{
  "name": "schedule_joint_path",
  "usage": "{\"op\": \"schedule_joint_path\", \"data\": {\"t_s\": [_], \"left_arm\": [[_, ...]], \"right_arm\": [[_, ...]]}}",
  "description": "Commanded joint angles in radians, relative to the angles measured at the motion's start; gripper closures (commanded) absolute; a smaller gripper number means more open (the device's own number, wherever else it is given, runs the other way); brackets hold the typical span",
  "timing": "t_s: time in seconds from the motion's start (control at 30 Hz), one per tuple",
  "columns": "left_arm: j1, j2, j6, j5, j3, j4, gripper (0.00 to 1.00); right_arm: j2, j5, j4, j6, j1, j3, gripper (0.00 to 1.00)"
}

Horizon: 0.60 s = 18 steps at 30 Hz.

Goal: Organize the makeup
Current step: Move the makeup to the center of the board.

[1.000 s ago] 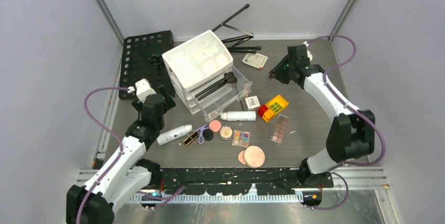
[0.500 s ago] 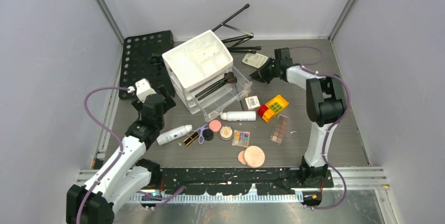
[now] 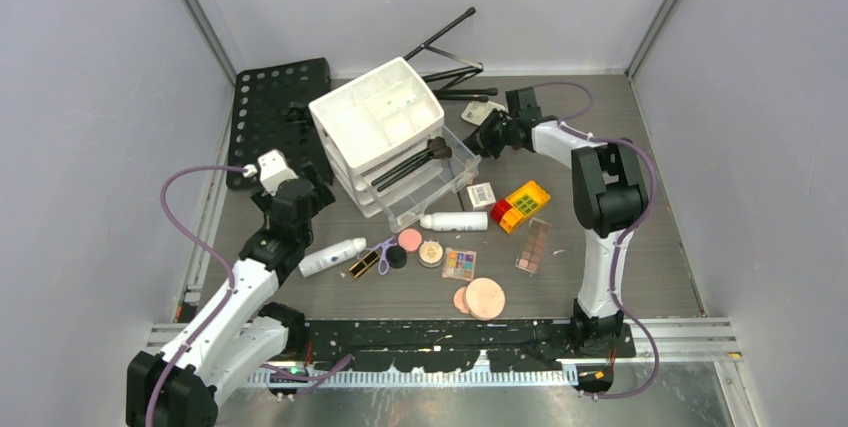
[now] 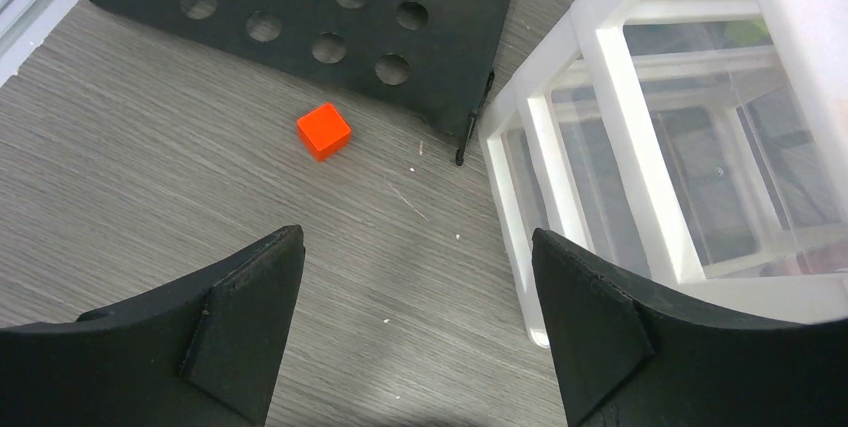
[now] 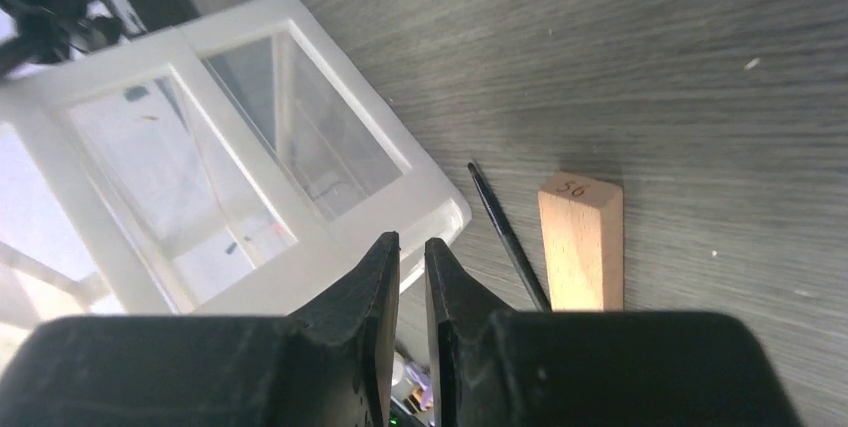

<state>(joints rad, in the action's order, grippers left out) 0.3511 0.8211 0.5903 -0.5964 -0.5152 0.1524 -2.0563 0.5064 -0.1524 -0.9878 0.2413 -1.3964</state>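
Note:
The makeup lies loose on the table in front of the white drawer organizer: two white bottles, a black-gold lipstick, a pink compact, a multicolour eyeshadow palette and peach compacts. Black brushes rest on the organizer's open clear drawer. My right gripper hovers at the organizer's back right corner, fingers nearly touching with nothing between them. My left gripper stands open over bare table, left of the organizer.
A red-and-yellow block and a neutral palette lie to the right. A tan wooden block and a thin black stick lie by the organizer's corner. A black perforated plate and a red cube lie ahead of the left gripper.
The right arm has swung left from the back right of the table to the organizer's corner, and its jaws have narrowed. The left arm has not moved.

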Motion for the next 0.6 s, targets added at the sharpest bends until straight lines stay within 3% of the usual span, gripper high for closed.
{"op": "schedule_joint_path", "data": {"t_s": [0.0,0.27,0.57], "left_arm": [[-0.003,0.004,-0.009,-0.011,-0.007,-0.051,0.14],[-0.003,0.014,-0.007,-0.006,-0.009,-0.054,0.14],[-0.003,0.01,-0.009,-0.008,-0.007,-0.053,0.14]], "right_arm": [[-0.012,-0.057,-0.167,0.106,0.037,-0.059,0.79],[-0.022,-0.189,-0.305,0.181,0.041,-0.058,0.78],[0.058,-0.532,-0.449,0.266,0.041,-0.059,0.78]]}}
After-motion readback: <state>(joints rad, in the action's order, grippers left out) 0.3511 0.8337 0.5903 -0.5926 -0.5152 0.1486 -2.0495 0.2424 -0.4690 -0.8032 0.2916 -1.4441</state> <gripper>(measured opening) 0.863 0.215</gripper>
